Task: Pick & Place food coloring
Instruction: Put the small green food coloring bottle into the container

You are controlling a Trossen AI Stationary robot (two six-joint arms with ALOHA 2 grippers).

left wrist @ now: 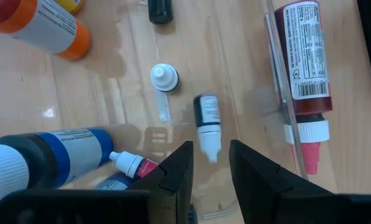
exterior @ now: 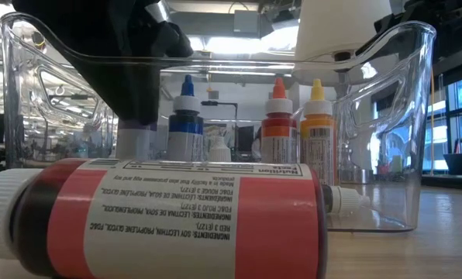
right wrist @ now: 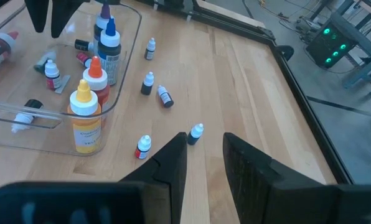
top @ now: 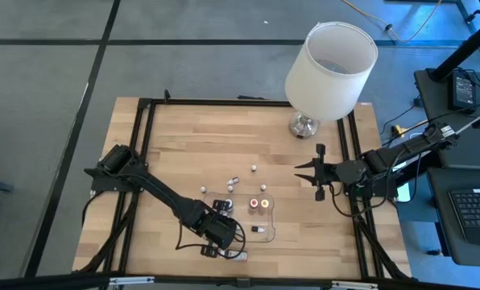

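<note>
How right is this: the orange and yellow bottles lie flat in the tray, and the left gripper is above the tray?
One thing is wrong. The orange bottle and the yellow bottle stand upright in the tray; they do not lie flat. The right wrist view shows it. The left gripper is above the tray, as you say.
</note>
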